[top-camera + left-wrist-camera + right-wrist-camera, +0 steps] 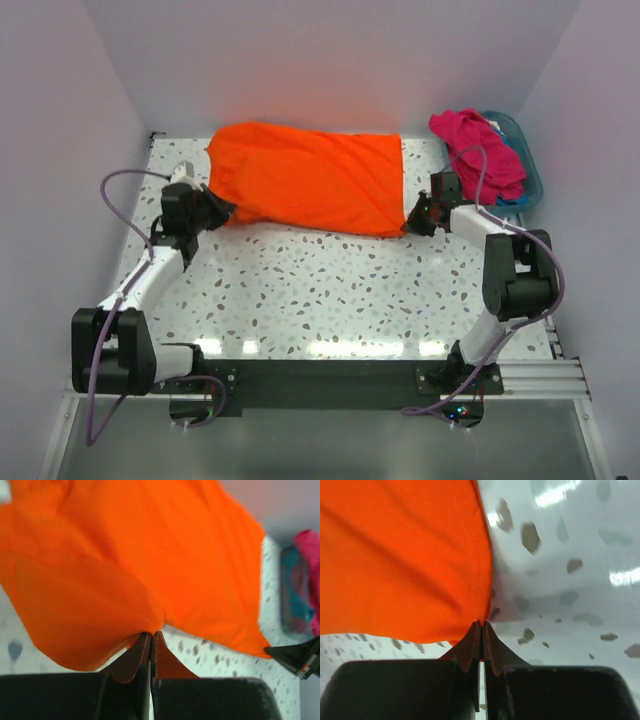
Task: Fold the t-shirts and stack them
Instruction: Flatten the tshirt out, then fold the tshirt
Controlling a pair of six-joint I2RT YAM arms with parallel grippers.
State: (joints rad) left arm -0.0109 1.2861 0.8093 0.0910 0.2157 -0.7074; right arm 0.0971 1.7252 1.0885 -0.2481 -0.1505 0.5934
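A bright orange t-shirt (310, 178) lies stretched across the back of the speckled table (330, 290). My left gripper (222, 212) is shut on its left near edge, and the cloth (125, 565) bunches at the closed tips (151, 634). My right gripper (412, 218) is shut on the right near corner, where a stitched hem (475, 555) runs down into the tips (482, 624). A magenta-pink t-shirt (480, 150) is heaped over the teal basket (527, 160) at the back right, and shows blurred in the left wrist view as the pink t-shirt (309, 545).
The teal basket stands in the back right corner against the wall. White walls close in the table on the left, back and right. Both arm bases sit on the black rail (320, 375) at the near edge. My right gripper's tip (295, 655) shows in the left wrist view.
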